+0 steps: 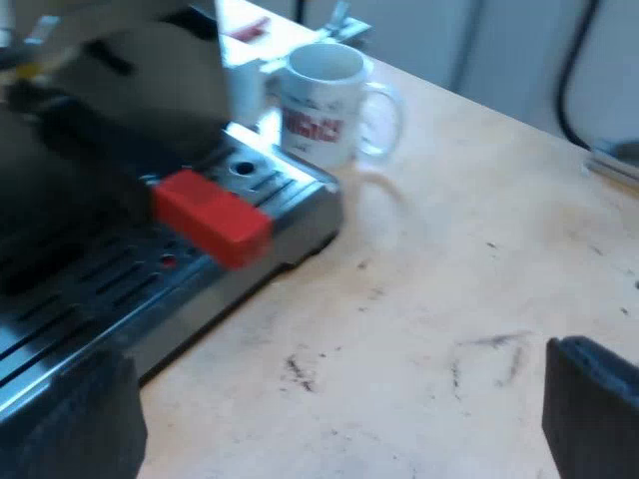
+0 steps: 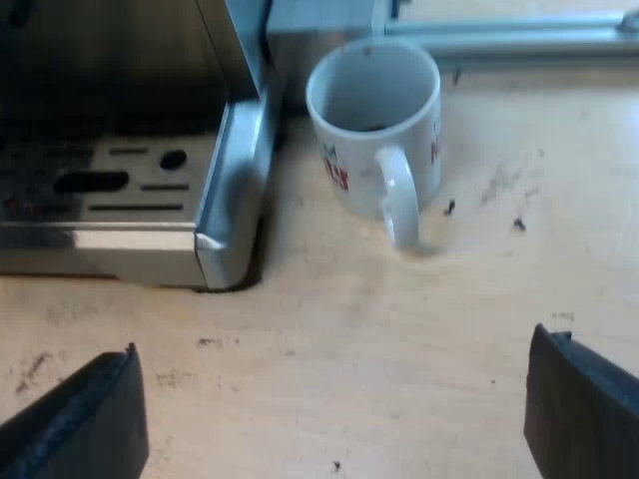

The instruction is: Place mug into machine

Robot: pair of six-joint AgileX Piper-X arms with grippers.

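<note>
A white mug with red print stands upright on the wooden table, close beside the espresso machine's drip tray, its handle turned toward my right gripper. My right gripper hangs open a short way from the mug, with nothing between its fingers. In the left wrist view the mug stands just past the corner of the drip tray. The holder's red handle end juts out over the tray, locked into the machine's front. My left gripper is open over bare table beside the tray.
The wooden table is scuffed and carries dark specks. A metal rail runs behind the mug. A dark cable curves at the table's far edge.
</note>
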